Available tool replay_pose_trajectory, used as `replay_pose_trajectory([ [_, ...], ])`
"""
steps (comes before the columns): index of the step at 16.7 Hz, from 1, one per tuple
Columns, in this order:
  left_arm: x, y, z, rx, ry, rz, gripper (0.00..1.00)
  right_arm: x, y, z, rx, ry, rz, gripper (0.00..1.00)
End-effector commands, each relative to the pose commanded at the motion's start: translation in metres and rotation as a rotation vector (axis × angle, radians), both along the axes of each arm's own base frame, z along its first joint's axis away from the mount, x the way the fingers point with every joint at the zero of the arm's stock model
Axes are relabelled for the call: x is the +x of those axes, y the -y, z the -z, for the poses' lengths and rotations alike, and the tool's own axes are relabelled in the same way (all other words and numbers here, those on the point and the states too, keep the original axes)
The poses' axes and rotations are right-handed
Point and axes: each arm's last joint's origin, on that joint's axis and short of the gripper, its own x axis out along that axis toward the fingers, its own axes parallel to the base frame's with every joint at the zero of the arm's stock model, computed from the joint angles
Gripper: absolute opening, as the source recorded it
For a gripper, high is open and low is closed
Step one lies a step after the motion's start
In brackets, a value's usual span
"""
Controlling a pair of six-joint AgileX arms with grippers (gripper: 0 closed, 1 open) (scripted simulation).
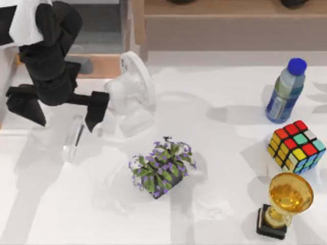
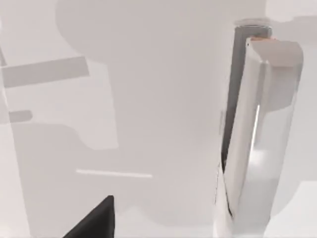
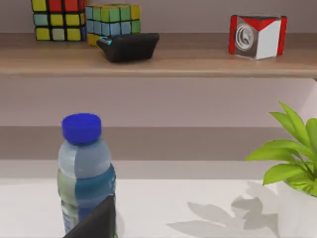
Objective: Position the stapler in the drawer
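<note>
The stapler (image 1: 74, 139) is a slim white bar lying flat on the white table at the left, just in front of the fan. My left gripper (image 1: 61, 111) hovers over its far end, open, with the black fingers spread wide on either side and nothing between them. In the left wrist view the stapler (image 2: 257, 144) runs along one side, well apart from one dark fingertip (image 2: 94, 223). The drawer (image 1: 99, 30) stands pulled out at the back left, grey inside with a tan front panel (image 1: 104, 65). My right gripper (image 3: 96, 222) is parked facing the water bottle.
A white desk fan (image 1: 132, 94) stands right beside the stapler, between it and the drawer front. A purple-flowered plant (image 1: 162, 167) sits mid-table. A water bottle (image 1: 285, 92), Rubik's cube (image 1: 296, 146) and gold trophy (image 1: 283, 204) line the right side. A wooden shelf (image 1: 230, 10) spans the back.
</note>
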Motion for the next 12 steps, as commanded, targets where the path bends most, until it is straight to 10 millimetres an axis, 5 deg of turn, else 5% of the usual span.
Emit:
replay_pose_trajectory([
  [6,0.000,-0.001,0.002,0.001,-0.003,-0.002,1.00,0.000,0.000,0.000,0.000,0.000,0.000,1.00],
  [12,0.001,0.000,0.046,0.000,0.000,0.000,1.00,0.000,0.000,0.000,0.000,0.000,0.000,1.00],
])
